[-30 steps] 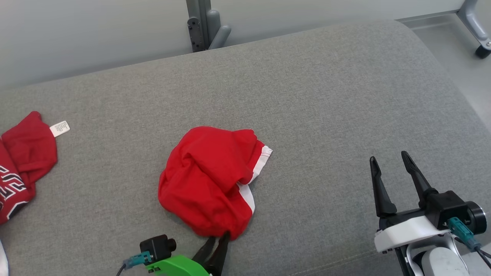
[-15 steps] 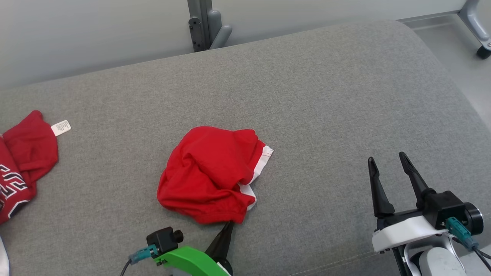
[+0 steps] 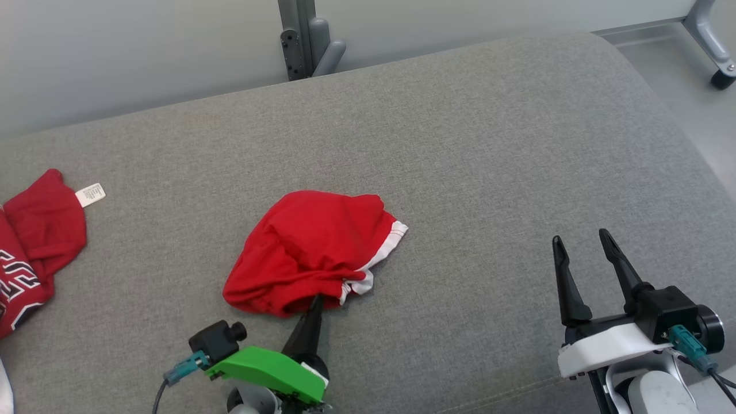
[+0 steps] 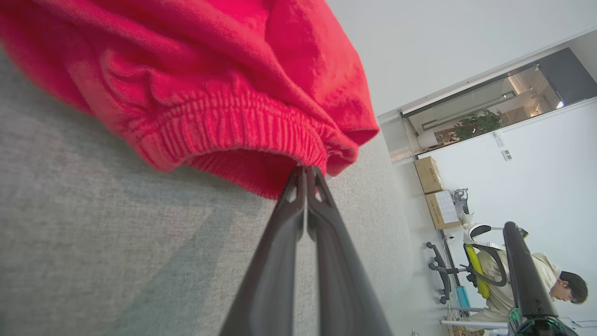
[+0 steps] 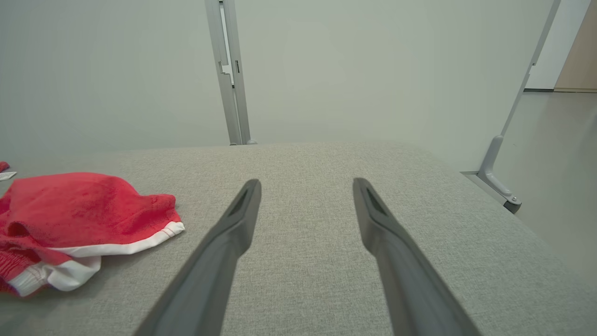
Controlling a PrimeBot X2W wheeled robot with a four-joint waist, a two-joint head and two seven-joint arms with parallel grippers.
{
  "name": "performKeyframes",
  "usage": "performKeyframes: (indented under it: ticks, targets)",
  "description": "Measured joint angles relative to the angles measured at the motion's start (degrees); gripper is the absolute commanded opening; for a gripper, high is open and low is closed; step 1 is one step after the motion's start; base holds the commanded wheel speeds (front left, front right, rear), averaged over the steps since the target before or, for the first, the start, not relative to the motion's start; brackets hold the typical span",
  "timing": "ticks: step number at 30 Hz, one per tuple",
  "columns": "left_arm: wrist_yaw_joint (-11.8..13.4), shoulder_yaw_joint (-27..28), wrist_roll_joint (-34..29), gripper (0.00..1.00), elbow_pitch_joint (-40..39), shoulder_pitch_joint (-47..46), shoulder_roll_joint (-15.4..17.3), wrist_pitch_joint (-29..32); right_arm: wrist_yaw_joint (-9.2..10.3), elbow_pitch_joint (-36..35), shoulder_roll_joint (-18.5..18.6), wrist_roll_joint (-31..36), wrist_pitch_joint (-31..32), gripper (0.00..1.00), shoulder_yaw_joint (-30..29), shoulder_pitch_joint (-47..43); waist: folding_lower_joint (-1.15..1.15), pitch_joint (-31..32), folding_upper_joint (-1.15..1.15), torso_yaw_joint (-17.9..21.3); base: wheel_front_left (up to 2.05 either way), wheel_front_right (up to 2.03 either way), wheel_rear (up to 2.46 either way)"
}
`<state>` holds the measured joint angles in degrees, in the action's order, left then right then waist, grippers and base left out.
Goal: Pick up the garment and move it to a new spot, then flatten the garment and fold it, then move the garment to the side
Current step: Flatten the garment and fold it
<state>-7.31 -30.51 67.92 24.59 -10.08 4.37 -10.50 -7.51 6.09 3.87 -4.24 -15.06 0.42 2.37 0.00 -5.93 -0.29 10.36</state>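
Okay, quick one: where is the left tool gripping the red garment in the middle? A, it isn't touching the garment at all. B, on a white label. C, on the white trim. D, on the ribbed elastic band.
D: in the left wrist view the left tool is shut, its two fingers pressed together on the edge of the ribbed band of the red garment.

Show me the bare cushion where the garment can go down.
Widest free patch: cushion right of the garment, up to the right edge, beyond the right jaws. Also free: the strip between garment and back edge. Crowded: far left, by the other red clothes.
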Motion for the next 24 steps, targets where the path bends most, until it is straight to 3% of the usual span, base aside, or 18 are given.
performKeyframes:
  ticks: [14, 24]
  targets:
    - [0.0, 9.7, 3.7, 0.0, 0.5, -4.2, 4.4, -3.5, 0.0, 0.3, 0.3, -0.1, 0.0, 1.0, 0.6, -0.3, 0.0, 1.4, 0.0, -0.3, 0.0, 0.0, 0.0]
    - [7.0, 12.5, 2.1, 0.0, 7.8, -10.8, 10.3, -1.9, 0.0, 0.3, 0.4, -0.1, 0.0, 1.0, 1.1, -0.3, 0.0, 0.2, 0.0, -0.5, 0.0, 0.0, 0.0]
